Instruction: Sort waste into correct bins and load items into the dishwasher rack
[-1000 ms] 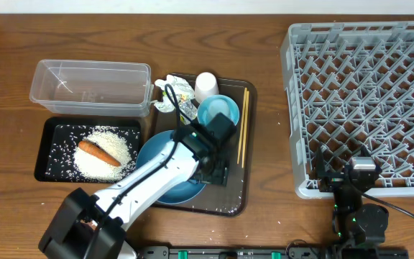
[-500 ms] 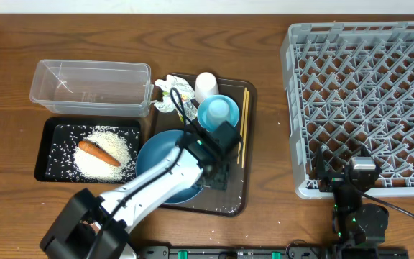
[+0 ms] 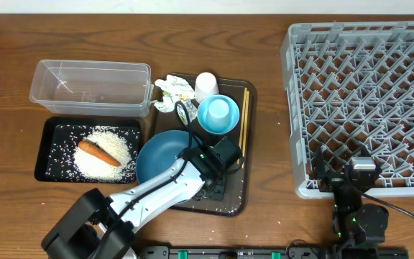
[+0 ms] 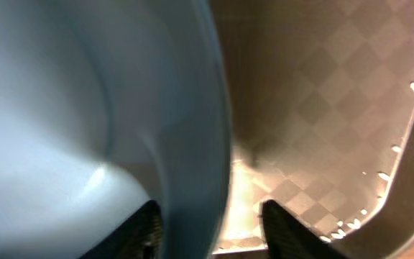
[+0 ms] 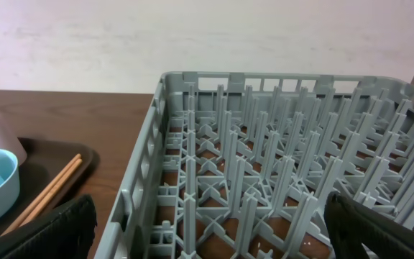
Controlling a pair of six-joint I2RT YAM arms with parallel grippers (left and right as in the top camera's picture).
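Straddling the rim: left gripper, one dark finger on each side of the blue plate edge. The jaws are partly spread, and a strip of tray shows beside the outer finger, so no pinch is seen.
Left wrist only: the plate is glossy and smooth. The brown serving tray has a checkered emboss, with stray grains along its raised lip.
Overhead only: the left arm covers the plate's near-right part.
On the same tray: light-blue bowl beyond the plate, white cup, thin wooden chopsticks along the right side, and crumpled wrappers at the far-left corner.
Bins: clear tub; just in front of it, the black tray holds a rice heap and a carrot.
Right gripper: jaws wide apart and holding nothing, at the near edge of the grey pegged rack.
Right wrist only: bowl, cup and chopsticks appear at the far left.
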